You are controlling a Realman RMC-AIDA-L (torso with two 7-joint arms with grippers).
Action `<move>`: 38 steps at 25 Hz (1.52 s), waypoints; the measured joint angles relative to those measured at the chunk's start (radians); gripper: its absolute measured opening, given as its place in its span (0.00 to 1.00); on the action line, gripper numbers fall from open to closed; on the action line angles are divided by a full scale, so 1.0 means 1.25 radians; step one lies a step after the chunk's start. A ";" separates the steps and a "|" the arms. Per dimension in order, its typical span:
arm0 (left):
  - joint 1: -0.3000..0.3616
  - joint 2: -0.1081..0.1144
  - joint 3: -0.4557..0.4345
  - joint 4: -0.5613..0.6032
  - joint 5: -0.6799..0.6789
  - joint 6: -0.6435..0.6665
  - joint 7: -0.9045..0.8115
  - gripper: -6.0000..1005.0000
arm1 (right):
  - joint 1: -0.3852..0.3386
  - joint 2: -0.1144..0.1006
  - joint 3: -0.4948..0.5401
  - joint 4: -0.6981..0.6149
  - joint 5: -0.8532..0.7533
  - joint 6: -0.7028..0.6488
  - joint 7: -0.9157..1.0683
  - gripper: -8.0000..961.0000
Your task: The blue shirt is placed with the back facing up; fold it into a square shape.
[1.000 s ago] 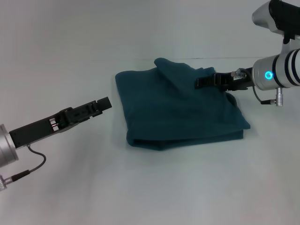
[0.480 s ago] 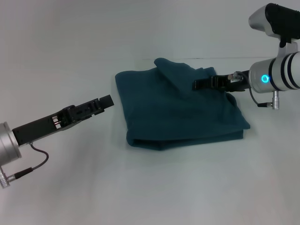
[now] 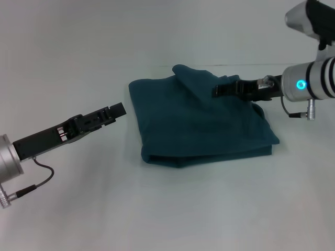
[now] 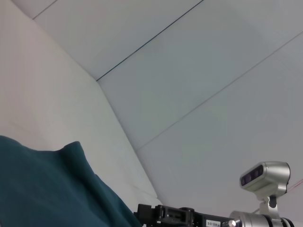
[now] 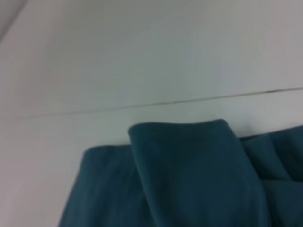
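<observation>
The blue shirt (image 3: 201, 123) lay on the white table (image 3: 172, 209), folded into a thick, roughly square bundle. Its near edge was a rounded fold running from the near-left corner across to the near-right corner, and its left edge ran fairly straight. The far edge was uneven: a flap of cloth stood up in a hump near the far middle, seen from the right wrist as a rounded fold (image 5: 189, 161) rising above the flatter layers.

The right gripper (image 3: 217, 91) reached in from the right side over the far part of the shirt, its black tip just beside that raised flap. Whether its fingers were parted could not be told, but they gripped no cloth.

The left gripper (image 3: 116, 111) hung over bare table to the left of the shirt, pointing toward the left edge but apart from it, with nothing in it; how far it was opened could not be told. Bare table lay all around the bundle.
</observation>
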 joint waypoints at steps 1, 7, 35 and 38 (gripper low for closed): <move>0.000 0.000 0.000 0.000 0.000 0.000 0.000 0.73 | -0.004 -0.003 0.000 -0.002 0.017 -0.006 -0.007 0.96; 0.001 0.000 0.000 0.000 -0.001 -0.003 0.000 0.73 | -0.014 -0.017 -0.006 0.000 0.036 -0.014 -0.020 0.96; 0.000 -0.006 0.000 -0.011 -0.009 -0.020 0.004 0.73 | -0.010 -0.016 -0.005 0.013 0.017 -0.014 0.002 0.83; -0.002 -0.006 0.000 -0.011 -0.011 -0.021 0.004 0.73 | -0.011 -0.018 -0.007 0.013 0.017 -0.018 0.008 0.82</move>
